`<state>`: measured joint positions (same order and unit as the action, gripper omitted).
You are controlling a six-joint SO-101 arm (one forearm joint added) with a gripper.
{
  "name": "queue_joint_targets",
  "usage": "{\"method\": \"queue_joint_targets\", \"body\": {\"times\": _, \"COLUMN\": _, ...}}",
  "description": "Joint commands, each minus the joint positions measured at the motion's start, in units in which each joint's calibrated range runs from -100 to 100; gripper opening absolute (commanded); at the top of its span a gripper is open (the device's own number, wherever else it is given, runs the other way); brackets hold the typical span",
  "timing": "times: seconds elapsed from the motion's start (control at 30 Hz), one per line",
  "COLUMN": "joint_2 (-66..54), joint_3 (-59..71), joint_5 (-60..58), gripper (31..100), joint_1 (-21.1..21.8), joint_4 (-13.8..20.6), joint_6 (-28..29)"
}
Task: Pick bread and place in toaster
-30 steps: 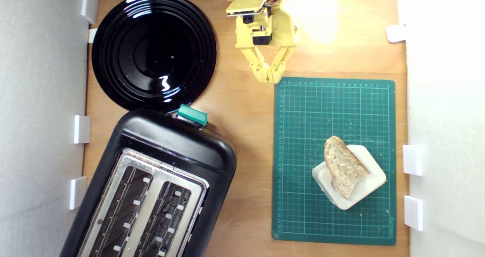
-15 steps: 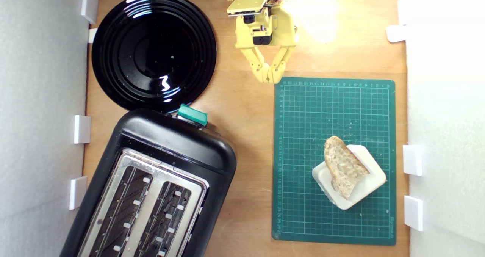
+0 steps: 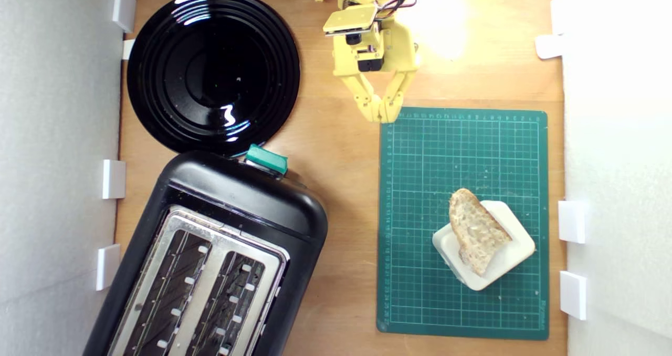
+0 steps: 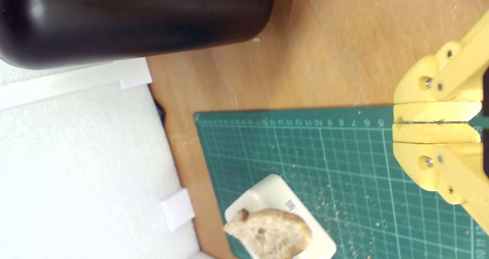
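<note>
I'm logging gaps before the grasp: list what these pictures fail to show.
- Toaster: its far end is cut off by the exterior view's bottom edge; the wrist view shows only its black side.
- Slot insides: too dark to make out.
- Bread: its underside is hidden against the white block; the wrist view's edge cuts it off.
- Arm above the gripper: cut off by the exterior view's top edge.

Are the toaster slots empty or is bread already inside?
Empty. Both slots of the toaster show only wire guides; the bread lies on the white block.
</note>
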<state>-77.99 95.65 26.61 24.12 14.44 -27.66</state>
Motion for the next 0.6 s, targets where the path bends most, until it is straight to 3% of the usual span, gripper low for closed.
{"method": "queue_joint_targets", "body": {"times": 0.0, "joint_2": 4.9, "joint_3": -6.8, "joint_5": -10.7, "gripper": 40.2, "joint_1": -0.1, "joint_4": 0.9, "joint_6": 5.0}}
{"method": "queue_joint_targets", "body": {"times": 0.33, "joint_2": 27.5, "joint_3": -10.9, "joint_5": -50.8, "gripper": 39.7, "joint_1": -1.6, "joint_4": 1.0, "joint_6": 19.7}}
{"method": "queue_joint_targets", "body": {"times": 0.5, "joint_2": 34.9, "joint_3": -10.6, "joint_5": -57.2, "gripper": 40.3, "joint_1": -2.2, "joint_4": 1.2, "joint_6": 26.5}}
{"method": "queue_joint_targets", "body": {"times": 0.57, "joint_2": 39.0, "joint_3": -10.2, "joint_5": -57.3, "gripper": 40.4, "joint_1": -2.3, "joint_4": 5.1, "joint_6": 27.7}}
